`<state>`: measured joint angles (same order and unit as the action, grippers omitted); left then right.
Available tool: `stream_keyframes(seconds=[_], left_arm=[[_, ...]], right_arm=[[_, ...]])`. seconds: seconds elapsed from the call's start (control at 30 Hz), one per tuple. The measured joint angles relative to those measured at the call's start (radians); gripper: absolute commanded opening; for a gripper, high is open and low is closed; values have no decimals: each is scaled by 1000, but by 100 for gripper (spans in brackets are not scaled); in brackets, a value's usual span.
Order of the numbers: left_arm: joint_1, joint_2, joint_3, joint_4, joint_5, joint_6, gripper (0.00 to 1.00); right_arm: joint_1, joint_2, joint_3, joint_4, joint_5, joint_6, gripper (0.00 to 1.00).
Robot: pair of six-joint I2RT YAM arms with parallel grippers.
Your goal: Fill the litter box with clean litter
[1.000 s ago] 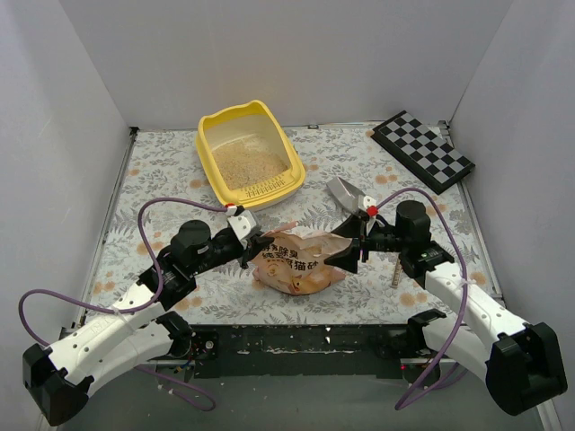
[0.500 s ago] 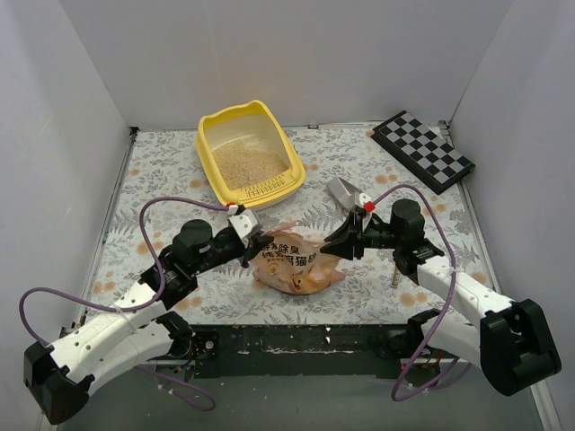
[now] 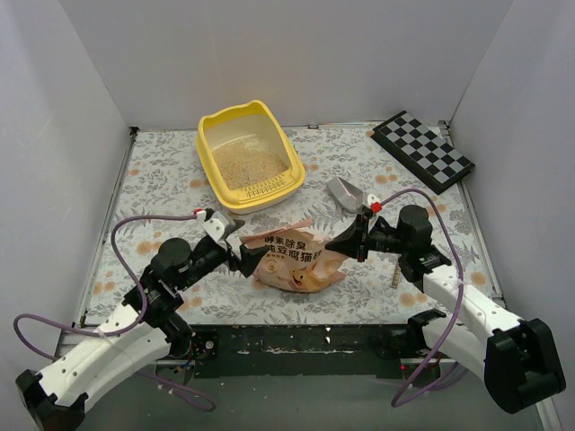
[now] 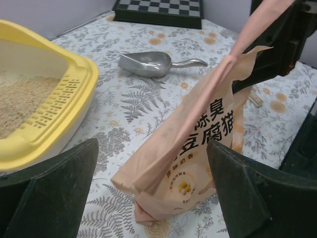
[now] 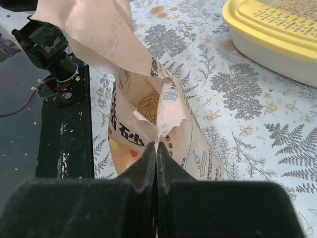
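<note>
The only lettering I can read from here is on the crinkled orange-pink printed bag (image 3: 296,260), lying just toward 6 o'clock from the middle of the top view. Two rows of large dark Chinese characters cross its face: the upper row ends in 除臭, the lower in 豆腐猫砂. My left wrist view (image 4: 198,148) shows 除臭 above 豆腐猫, the rest out of sight; the small print at 6 o'clock of them is too fine. In my right wrist view (image 5: 173,129) only broken strokes show.
</note>
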<state>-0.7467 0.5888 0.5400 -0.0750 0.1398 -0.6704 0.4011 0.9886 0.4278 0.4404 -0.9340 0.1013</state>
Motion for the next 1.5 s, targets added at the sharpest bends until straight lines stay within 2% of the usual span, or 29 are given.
stream_keyframes(seconds=[0.17, 0.33, 0.57, 0.87, 1.0, 1.17, 1.23, 1.37, 1.5], left_arm=[[5, -134, -77, 5, -112, -39, 98], [6, -148, -121, 23, -121, -53, 98], [24, -65, -142, 107, -42, -68, 98], [59, 154, -143, 280, 108, -98, 94], [79, 229, -143, 357, 174, -124, 83], [127, 297, -148, 457, 263, -166, 53], [156, 315, -151, 497, 304, -187, 38], [204, 354, -156, 575, 396, -236, 2], [222, 385, -158, 622, 471, -268, 0]], right_arm=[[-30, -66, -7, -58, 23, -4, 1], [-35, -71, -8, -76, 24, 0, 1], [-37, -71, -14, -67, 18, 15, 1], [-41, -74, -34, -20, 8, 53, 1], [-41, -84, -42, -18, 8, 64, 1], [-42, -95, -60, 8, 9, 87, 1], [-42, -105, -74, 21, 10, 101, 1], [-42, -115, -94, 50, 11, 125, 1], [-43, -117, -106, 69, 8, 153, 1]])
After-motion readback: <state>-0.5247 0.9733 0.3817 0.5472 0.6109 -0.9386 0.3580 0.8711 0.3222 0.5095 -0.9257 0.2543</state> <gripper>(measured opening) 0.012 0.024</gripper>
